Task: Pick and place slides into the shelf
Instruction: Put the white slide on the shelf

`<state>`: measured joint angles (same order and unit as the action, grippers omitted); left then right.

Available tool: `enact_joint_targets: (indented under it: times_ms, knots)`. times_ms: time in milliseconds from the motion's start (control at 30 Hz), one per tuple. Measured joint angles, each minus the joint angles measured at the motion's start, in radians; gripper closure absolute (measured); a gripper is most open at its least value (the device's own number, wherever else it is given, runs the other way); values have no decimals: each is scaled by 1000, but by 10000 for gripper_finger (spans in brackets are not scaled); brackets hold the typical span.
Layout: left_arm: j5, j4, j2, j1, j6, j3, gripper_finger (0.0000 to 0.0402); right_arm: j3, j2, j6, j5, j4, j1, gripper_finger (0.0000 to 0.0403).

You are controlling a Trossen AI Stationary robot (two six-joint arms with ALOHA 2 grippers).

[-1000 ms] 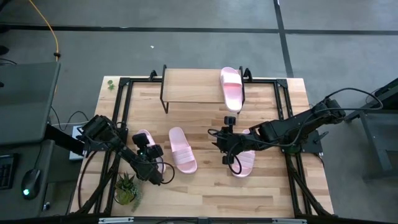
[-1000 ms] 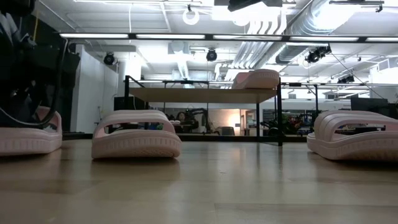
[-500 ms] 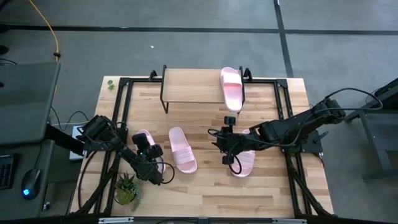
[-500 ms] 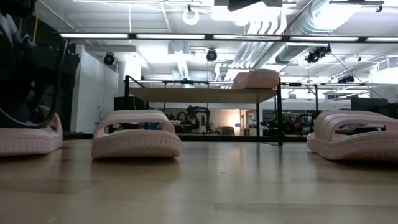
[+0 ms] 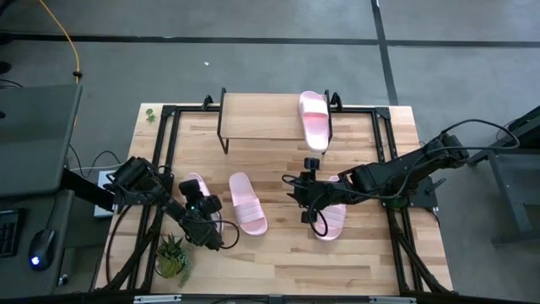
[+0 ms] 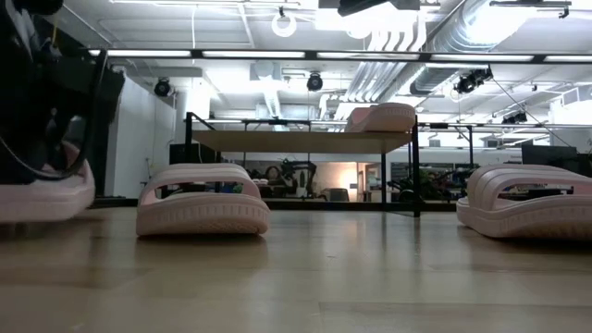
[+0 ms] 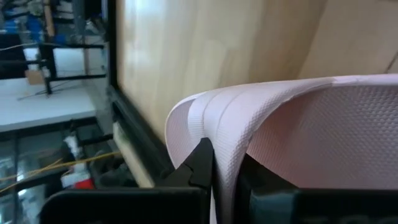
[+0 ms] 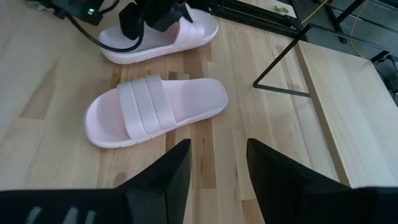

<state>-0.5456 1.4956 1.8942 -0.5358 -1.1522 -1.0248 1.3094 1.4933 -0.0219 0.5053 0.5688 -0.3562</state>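
Several pale pink slides are in view. One slide (image 5: 313, 118) lies on the right end of the shelf (image 5: 261, 118) at the far side. On the table, a second slide (image 5: 247, 203) lies in the middle. A third (image 5: 331, 219) lies partly under my right arm. My left gripper (image 5: 211, 235) is shut on the leftmost slide (image 5: 194, 192), near the table's left edge. My right gripper (image 8: 217, 168) hangs open above the table's middle with nothing between its fingers. My left gripper pinches the ribbed strap (image 7: 214, 134) of the leftmost slide at its edge, one finger (image 7: 200, 163) on each face of the strap. The fingers come slanting down from the table's near left. In the low view the slide (image 6: 42, 190) is tilted, its right end off the table.
A small potted plant (image 5: 172, 253) stands near the front left corner, close to my left arm. Black frame rails (image 5: 165, 160) run along the table's left, right and far sides. Bare wood lies between the middle slide and the shelf's legs.
My left gripper has shut on the leftmost slide's strap and risen a little. The slide, flat on the table before, now sits tilted with one end raised. My right arm has kept still.
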Motion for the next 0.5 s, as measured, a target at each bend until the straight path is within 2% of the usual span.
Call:
enact_joint_targets:
  times_ms: [200, 500]
  knots:
    - [-20, 86, -2, -1, 6, -82, 395, 0, 0, 1, 2, 0, 0, 256]
    - [-47, 76, -3, -1, 122, -163, 398, 0, 0, 27, 74, 32, -6, 256]
